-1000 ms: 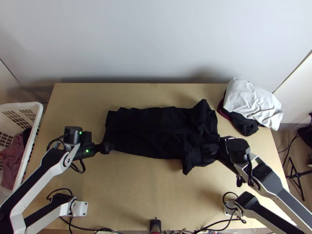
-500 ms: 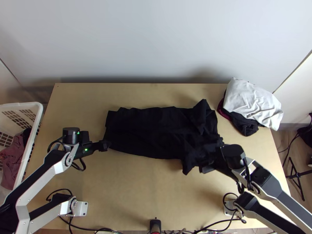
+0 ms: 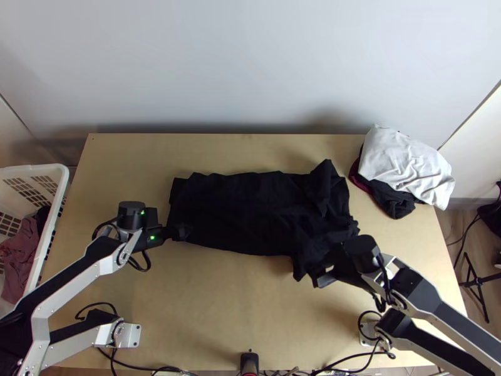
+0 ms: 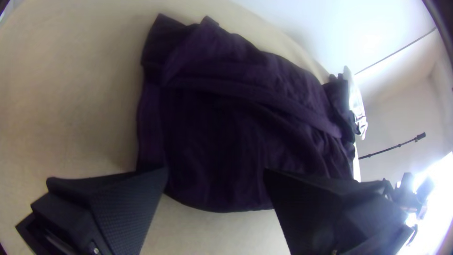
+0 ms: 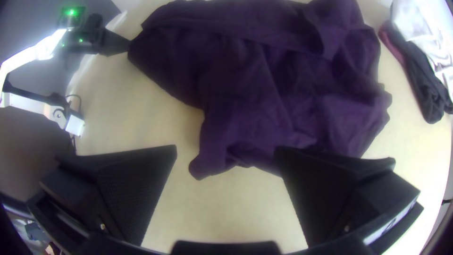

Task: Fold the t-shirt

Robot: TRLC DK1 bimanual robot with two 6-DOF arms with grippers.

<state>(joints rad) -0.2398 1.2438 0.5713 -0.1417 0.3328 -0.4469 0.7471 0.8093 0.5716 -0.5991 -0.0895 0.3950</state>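
Left tool (image 4: 215,171) and right tool (image 5: 225,150) are both wide, with no cloth pinched, near opposite ends of the black t-shirt (image 3: 250,216). It lies lengthwise across the table (image 3: 238,313), rumpled at its right end. Probably they are placed so to take the near edge for folding. White cloth (image 3: 404,163) on dark clothes (image 3: 393,202) lies close by, maybe hindering a wide pull; the basket (image 3: 54,225) stands away left.

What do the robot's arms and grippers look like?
The left arm and right arm have silver-grey and black links, black joints and black cables. The left gripper and right gripper each have two wide, flat black fingers with textured inner faces. Small green lights glow on the left arm; a pale label marks the right gripper.
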